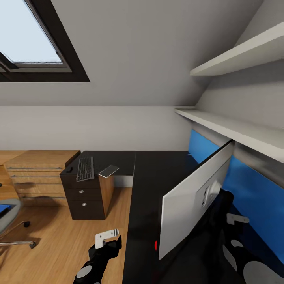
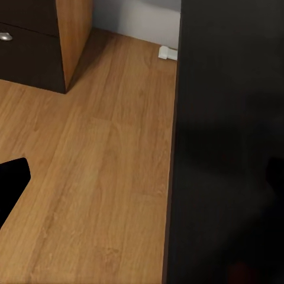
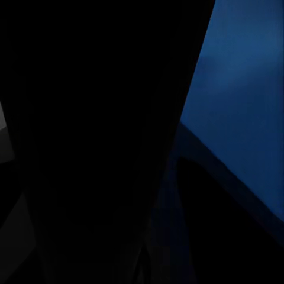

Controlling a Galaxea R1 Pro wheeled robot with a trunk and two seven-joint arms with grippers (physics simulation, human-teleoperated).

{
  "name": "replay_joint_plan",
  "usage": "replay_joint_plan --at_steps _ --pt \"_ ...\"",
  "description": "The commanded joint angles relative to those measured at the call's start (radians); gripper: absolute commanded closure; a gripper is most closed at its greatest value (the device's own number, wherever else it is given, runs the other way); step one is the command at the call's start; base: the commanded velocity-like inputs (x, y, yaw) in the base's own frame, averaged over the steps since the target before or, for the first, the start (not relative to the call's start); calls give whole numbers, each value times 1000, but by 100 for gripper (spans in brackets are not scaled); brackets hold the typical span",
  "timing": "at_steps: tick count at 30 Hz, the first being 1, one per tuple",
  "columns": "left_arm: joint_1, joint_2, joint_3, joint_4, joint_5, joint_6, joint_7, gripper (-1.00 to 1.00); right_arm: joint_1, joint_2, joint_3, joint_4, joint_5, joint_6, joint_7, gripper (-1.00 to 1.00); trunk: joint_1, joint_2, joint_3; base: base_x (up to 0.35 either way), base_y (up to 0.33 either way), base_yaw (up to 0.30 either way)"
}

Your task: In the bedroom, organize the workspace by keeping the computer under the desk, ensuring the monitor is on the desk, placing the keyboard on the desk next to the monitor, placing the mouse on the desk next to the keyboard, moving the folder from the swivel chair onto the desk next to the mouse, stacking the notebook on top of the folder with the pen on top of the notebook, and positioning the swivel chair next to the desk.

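Glossy black desk, L-shaped, runs ahead and to my right. The monitor stands on the near arm of it, pale back toward me, tilted, close to the blue wall panel. My right gripper is behind the panel's far edge, near the stand; the right wrist view is nearly all dark, so I cannot tell whether those jaws are spread or pinching anything. My left gripper hangs over the wood floor beside the desk edge; its jaws I cannot read either.

On the far arm, above the drawer unit: keyboard, mouse just beside it, and notebook just beside the keyboard on the other side. Swivel chair sits well apart at my left, with the blue folder on its seat.

Handling judgement: the monitor is likely top-heavy and stiff, with a fragile screen face; best held low at the stand or by the frame edges, never the glass. The black top looks slick, so the foot could slide or tip.
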Motion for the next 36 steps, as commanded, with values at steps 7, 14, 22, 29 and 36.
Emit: replay_joint_plan --at_steps 7,14,22,29,36 --pt "-1 0 -2 -2 5 3 8 -100 -2 0 -3 0 8 -4 -4 100 0 -1 -1 0 -86 0" --pt "-1 0 -2 -2 5 3 8 -100 -2 1 -3 0 9 -4 -4 100 0 -1 -1 0 -27 0" --pt "-1 1 -1 -2 5 3 8 -100 -2 2 -3 1 9 -3 -9 -100 0 -1 -1 0 0 0" --pt "-1 1 -1 -2 5 3 8 -100 -2 3 -3 1 9 -3 -9 -100 0 -1 -1 0 0 0" --pt "-1 1 -1 -2 6 3 8 -100 -2 3 -1 1 10 -3 -8 -100 0 -1 -1 -31 0 0"
